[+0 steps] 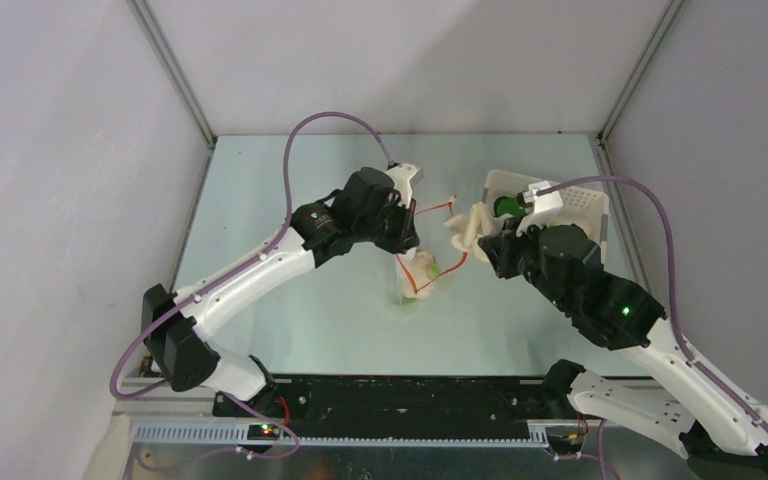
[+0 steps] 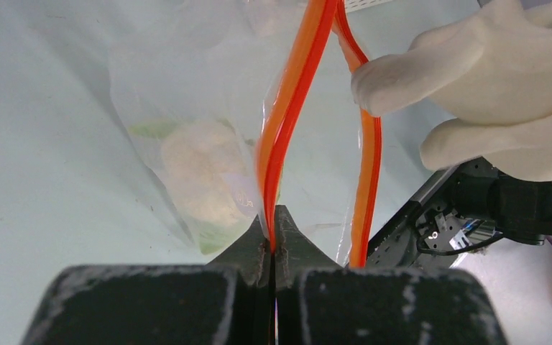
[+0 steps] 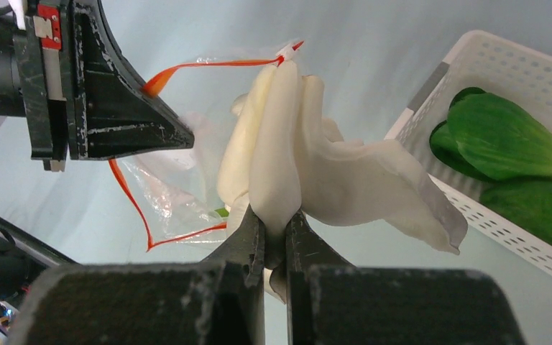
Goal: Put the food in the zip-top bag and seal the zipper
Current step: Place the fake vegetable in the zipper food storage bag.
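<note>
The clear zip-top bag [image 1: 422, 272] hangs open at mid table, with a cream piece [image 2: 200, 172] and a green piece inside. My left gripper [image 2: 274, 224] is shut on its orange-red zipper [image 2: 286, 115] and holds one lip up; it also shows in the top view [image 1: 407, 243]. My right gripper [image 3: 276, 228] is shut on a cream-white food piece [image 3: 309, 158] and holds it just right of the bag's mouth, above the table [image 1: 468, 232]. The other zipper lip [image 3: 208, 63] runs behind the piece.
A white perforated basket [image 1: 592, 205] stands at the back right with green leafy pieces [image 3: 507, 140] in it, close beside my right gripper. The left gripper's fingers [image 3: 126, 118] sit just left of the held piece. Grey walls enclose the table.
</note>
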Available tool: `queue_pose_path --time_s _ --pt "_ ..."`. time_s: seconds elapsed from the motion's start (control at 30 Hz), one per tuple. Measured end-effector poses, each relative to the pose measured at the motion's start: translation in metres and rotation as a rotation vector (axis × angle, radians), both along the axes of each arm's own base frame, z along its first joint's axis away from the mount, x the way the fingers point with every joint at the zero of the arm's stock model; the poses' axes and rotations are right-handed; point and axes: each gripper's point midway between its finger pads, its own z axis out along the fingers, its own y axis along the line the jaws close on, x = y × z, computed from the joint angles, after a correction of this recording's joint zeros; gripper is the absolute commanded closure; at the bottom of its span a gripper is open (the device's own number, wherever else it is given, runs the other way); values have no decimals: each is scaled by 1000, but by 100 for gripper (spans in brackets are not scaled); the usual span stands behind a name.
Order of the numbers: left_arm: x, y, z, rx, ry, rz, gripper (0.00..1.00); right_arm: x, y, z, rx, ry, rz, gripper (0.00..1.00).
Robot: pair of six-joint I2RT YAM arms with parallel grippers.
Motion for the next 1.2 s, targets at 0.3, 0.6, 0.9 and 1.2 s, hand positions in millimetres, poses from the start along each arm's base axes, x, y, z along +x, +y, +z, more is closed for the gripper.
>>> queue_pose_path --time_s 0.3,0.6,0.9,1.2 --pt "-1 0 3 -7 -2 -3 100 1 43 -40 -128 94 139 100" --pt "-6 -2 3 -12 9 -11 100 -8 94 -87 -285 189 310 100" --pt "-8 -2 9 -33 -3 -16 100 8 97 -79 -167 217 224 96" --pt "-25 -7 12 -78 24 -72 100 34 95 -85 14 348 91 68"
